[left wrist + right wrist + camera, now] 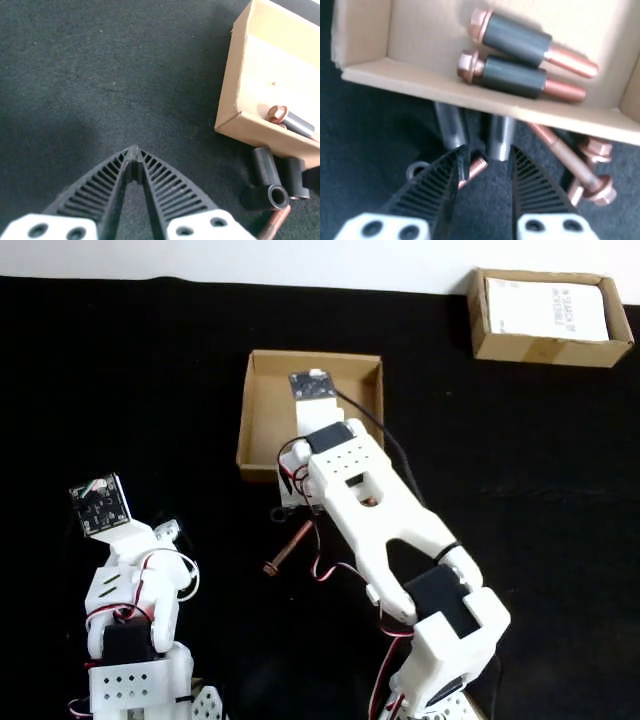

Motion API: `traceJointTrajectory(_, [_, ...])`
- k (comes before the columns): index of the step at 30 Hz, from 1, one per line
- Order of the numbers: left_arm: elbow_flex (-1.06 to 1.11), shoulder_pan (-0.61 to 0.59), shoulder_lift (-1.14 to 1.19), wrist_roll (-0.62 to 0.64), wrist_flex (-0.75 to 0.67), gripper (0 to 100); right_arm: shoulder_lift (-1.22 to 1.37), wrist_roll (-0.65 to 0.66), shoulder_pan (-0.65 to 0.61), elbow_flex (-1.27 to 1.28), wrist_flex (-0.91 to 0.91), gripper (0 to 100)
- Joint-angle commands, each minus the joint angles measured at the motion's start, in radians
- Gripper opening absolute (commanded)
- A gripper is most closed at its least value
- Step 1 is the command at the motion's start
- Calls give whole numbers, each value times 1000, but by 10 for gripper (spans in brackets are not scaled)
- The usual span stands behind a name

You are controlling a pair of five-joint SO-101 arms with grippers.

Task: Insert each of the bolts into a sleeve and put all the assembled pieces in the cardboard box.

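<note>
Right claw (487, 152) sits part open, holding nothing, over the sleeves (500, 132) lying against the outer wall of the box (420, 82); closing here could snag the loose bolt (475, 167) in its gap instead, or shove the cardboard.

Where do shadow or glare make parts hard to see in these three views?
High view: the copper bolt stands out on the black cloth. Left wrist view: a soft shadow darkens the cloth beside the left gripper; the cardboard box floor is brightly lit. Right wrist view: two loose sleeves lie in shadow against the box wall.
</note>
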Motion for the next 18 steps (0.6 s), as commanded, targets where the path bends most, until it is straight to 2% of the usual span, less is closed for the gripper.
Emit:
traceJointTrajectory(1, [22,-7,-1,-8,-12,21,-35,9,30,1,-18,115])
traceJointTrajectory(18, [22,-8,-4,-8,-12,21,277,3,61,-157,-25,112])
